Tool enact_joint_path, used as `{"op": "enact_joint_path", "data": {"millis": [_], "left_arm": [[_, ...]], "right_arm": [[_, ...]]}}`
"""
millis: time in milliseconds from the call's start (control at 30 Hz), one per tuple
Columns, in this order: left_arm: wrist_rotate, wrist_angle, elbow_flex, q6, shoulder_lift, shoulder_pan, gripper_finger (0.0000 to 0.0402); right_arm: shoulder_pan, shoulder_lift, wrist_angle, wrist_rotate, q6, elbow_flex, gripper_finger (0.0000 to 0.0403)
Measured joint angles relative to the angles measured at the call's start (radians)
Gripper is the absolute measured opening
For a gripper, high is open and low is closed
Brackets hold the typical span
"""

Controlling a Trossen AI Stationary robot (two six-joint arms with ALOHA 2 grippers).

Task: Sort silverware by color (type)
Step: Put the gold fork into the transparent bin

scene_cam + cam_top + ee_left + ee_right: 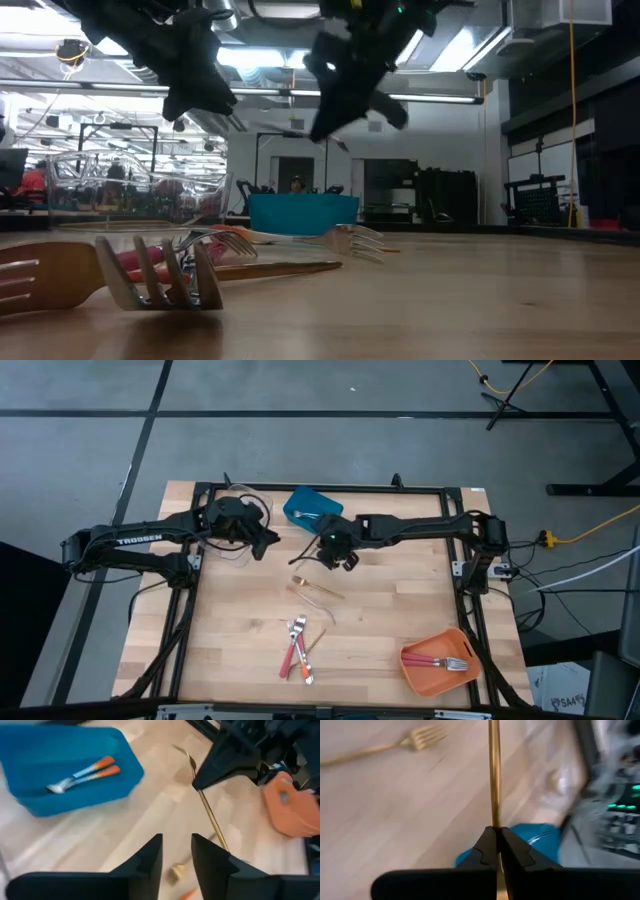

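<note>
Right tool [494, 851] is clenched on a gold utensil [493, 775] just beside the blue bin [311, 508]; left tool [176, 852] (released) hovers nearby.

Shiny gold metal fork [494, 775] over a matt pale wood table [400, 610]; the blue bin [70, 795] looks smooth plastic.

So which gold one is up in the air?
The gold utensil pinched in the right tool, lifted near the blue bin. The other gold fork lies flat on the table, mid-board, with nothing holding it.
</note>
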Motion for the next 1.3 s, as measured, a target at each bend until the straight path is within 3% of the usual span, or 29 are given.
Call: {"op": "enact_joint_path", "data": {"millis": [167, 367, 700, 1300], "left_arm": [[0.04, 0.017, 0.0, -0.146, 0.0, -0.015, 0.0132], [0.034, 0.148, 0.0, -0.246, 0.011, -0.074, 0.0139], [-0.104, 0.26, 0.0, -0.262, 0.087, -0.15, 0.0139], [-0.111, 0.301, 0.0, -0.302, 0.232, -0.208, 0.0139]], "right_arm": [[0.006, 0.0, 0.057, -0.007, -0.001, 0.04, 0.0001], [0.005, -0.002, 0.108, -0.008, -0.001, 0.047, 0.0001], [0.005, -0.002, 0.108, -0.008, -0.001, 0.047, 0.0001], [0.005, -0.002, 0.109, -0.008, -0.002, 0.047, 0.0001]]}}
